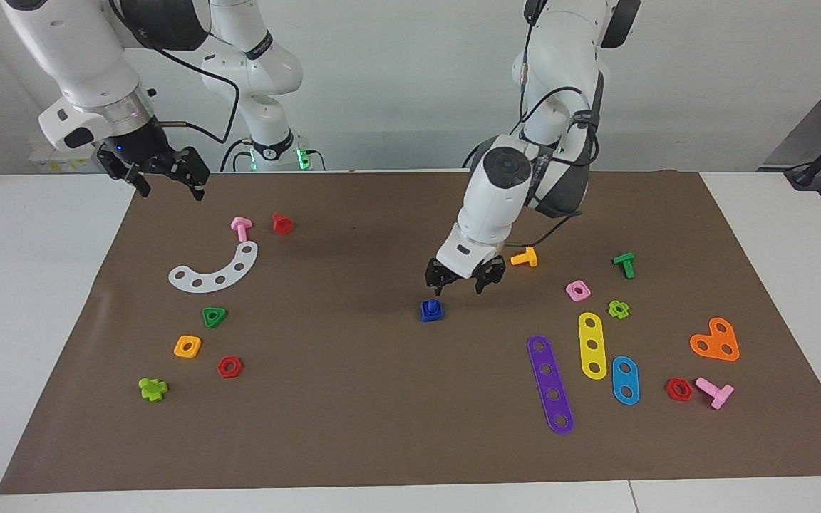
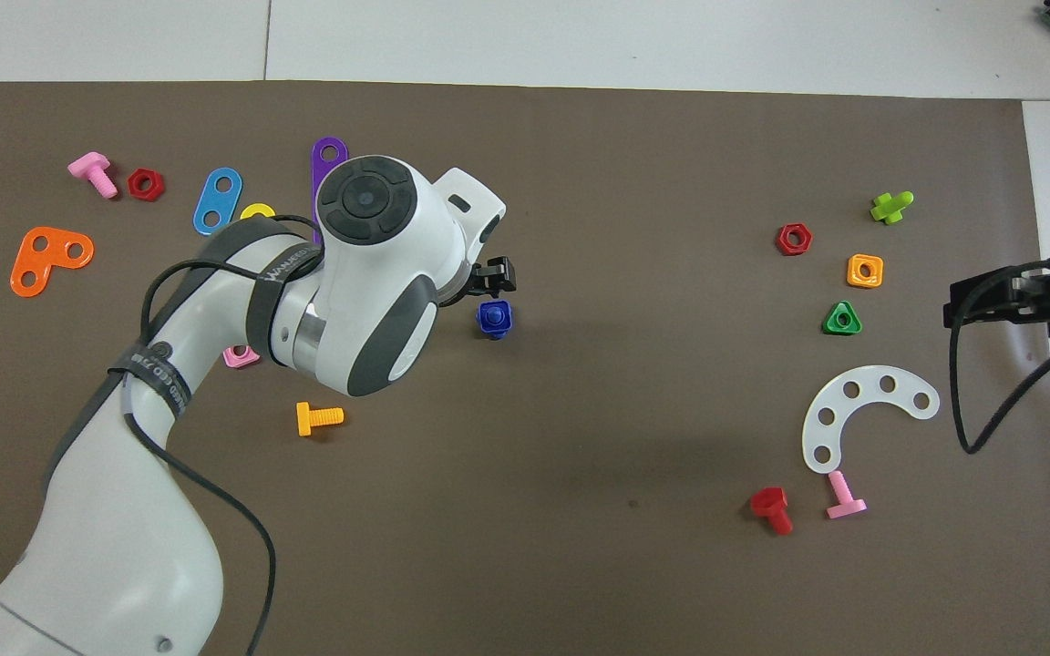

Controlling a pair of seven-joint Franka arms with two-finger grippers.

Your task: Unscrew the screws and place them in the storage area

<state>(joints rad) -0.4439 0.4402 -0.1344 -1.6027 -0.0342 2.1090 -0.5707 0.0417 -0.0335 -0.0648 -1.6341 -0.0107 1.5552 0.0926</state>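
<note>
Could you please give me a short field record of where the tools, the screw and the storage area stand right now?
screw: dark-blue bolt standing in a blue nut, mid-mat, not gripped
left tool: open, just above the screw, slightly toward the left arm's end
right tool: open, waiting over the mat's edge at the right arm's end
storage area: mat around the white strip
storage contents: green triangle, orange square, red hexagon

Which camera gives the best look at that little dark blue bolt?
The overhead view: the dark blue bolt lies unobstructed beside the left gripper. The facing view shows it side-on, smaller, just below that gripper.
</note>
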